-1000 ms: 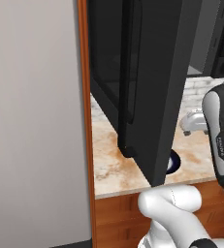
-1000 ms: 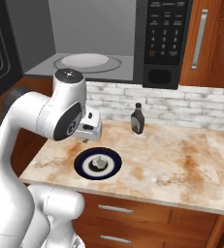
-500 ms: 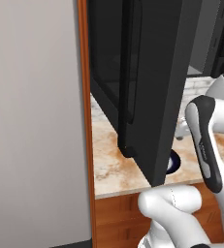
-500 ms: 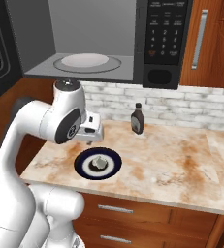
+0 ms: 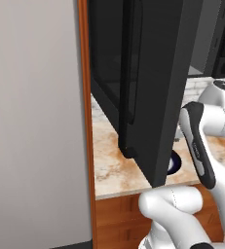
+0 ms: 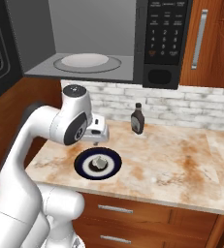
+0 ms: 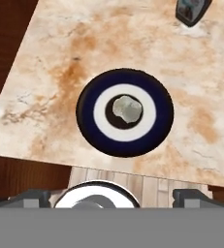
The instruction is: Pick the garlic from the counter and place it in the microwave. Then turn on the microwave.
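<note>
So the gripper (image 7: 111,196) sits at the bottom edge of the hand view, jaws spread wide, one dark tip poking up at the lower left and the other at the lower right, nothing between them. It's holding nothing.

Just above that in the same view, dead centre of the frame, the garlic (image 7: 127,109) lies in the middle of a dark blue plate (image 7: 89,128) with a white ring. The bulb is well clear of the fingertips, no contact at all, and it lines up roughly between them. The plate rests on the counter (image 7: 60,63), near its front edge.

In the right base view the gripper (image 6: 97,137) hangs above the plate's back rim, left of centre in the frame, with the garlic (image 6: 99,162) just below it and slightly nearer the camera.

Further back, a dark sauce bottle (image 6: 137,119) stands upright on the counter by the brick wall (image 6: 181,104); it has a label, but it's too small to read.

Up top, the microwave (image 6: 99,38) is open, with a pale plate on its round turntable (image 6: 86,60) inside. The button panel in the upper middle of the frame has rows of white marks, too tiny to make out. In the left base view the open door (image 5: 148,82) takes up the middle of the frame.
</note>
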You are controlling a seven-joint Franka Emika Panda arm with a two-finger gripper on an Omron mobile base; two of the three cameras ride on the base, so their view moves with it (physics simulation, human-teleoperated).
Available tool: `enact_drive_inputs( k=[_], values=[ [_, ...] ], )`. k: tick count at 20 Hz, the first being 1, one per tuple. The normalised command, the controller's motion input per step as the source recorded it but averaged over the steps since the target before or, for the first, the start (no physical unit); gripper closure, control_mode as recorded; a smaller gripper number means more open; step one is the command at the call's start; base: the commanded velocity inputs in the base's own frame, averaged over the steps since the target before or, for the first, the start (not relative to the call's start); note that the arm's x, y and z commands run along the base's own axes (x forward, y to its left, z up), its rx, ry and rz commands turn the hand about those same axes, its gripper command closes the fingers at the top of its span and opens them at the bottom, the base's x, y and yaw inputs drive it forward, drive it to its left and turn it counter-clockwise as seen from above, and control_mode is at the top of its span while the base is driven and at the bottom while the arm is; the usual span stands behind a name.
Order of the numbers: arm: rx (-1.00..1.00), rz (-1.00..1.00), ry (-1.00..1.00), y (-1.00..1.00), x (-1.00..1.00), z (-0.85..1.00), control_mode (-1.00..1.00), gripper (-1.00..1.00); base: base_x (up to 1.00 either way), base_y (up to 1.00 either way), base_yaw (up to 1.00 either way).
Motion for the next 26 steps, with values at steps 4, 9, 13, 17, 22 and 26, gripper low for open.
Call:
enact_drive_inputs(
  k=[4, 9, 13, 17, 22, 26],
  values=[
    [-0.02, 0.0, 0.0, -0.11, 0.29, -0.23, -1.0, -1.0, 0.0, 0.0, 0.0],
    [-0.03, 0.03, -0.06, -0.08, 0.21, -0.21, -1.0, -1.0, 0.0, 0.0, 0.0],
    [-0.03, 0.06, -0.09, -0.01, 0.21, -0.21, -1.0, -1.0, 0.0, 0.0, 0.0],
    [-0.06, 0.12, -0.07, 0.0, 0.15, -0.19, -1.0, -1.0, 0.0, 0.0, 0.0],
    [-0.1, 0.08, 0.0, 0.02, 0.21, -0.12, -1.0, -1.0, 0.0, 0.0, 0.0],
    [-0.11, 0.12, 0.02, 0.0, 0.18, -0.11, -1.0, -1.0, 0.0, 0.0, 0.0]
  ],
)
